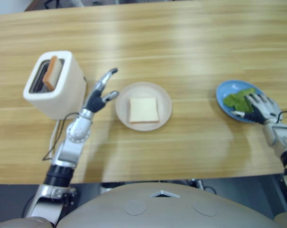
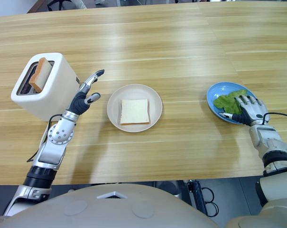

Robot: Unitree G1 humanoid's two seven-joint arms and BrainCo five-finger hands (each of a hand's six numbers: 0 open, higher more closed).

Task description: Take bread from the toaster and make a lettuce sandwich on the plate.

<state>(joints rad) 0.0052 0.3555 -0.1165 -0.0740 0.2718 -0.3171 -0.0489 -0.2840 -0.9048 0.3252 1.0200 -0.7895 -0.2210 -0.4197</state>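
Observation:
A white toaster stands at the left with one slice of bread sticking out of its slot. My left hand is between the toaster and the beige plate, fingers spread, holding nothing. One slice of white bread lies flat on that plate. At the right, a blue plate carries green lettuce. My right hand rests on the blue plate with its fingers open over the lettuce's near edge; whether it grips the leaf is unclear.
The toaster's cable trails toward the front edge under my left forearm. The wooden table stretches bare behind the plates.

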